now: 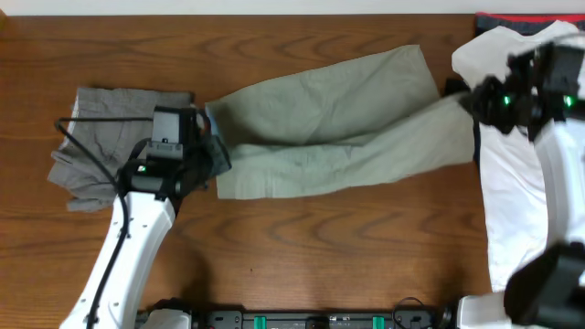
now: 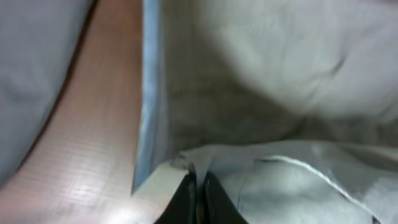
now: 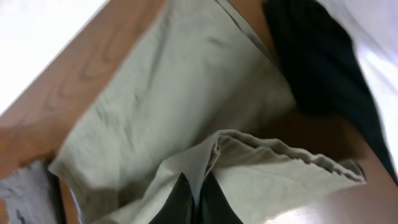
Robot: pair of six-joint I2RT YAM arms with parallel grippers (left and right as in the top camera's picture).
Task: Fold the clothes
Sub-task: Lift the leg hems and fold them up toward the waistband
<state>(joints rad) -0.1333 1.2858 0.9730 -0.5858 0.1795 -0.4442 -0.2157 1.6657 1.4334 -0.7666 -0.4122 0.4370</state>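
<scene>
Khaki trousers: spread across frame centre, legs toward upper right.
Left gripper: arm reaches up from lower left; fingers pinched tight on the waist end.
Right gripper: arm bent at right edge; fingers clamped on a leg hem.

No readable text, labels, brands or numbers in any view. Nothing legible on the khaki trousers, grey trousers, white T-shirt or the arms; both wrist views are too blurred.

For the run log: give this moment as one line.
khaki trousers: across table | left tool: shut on one end | right tool: shut on other end
</scene>
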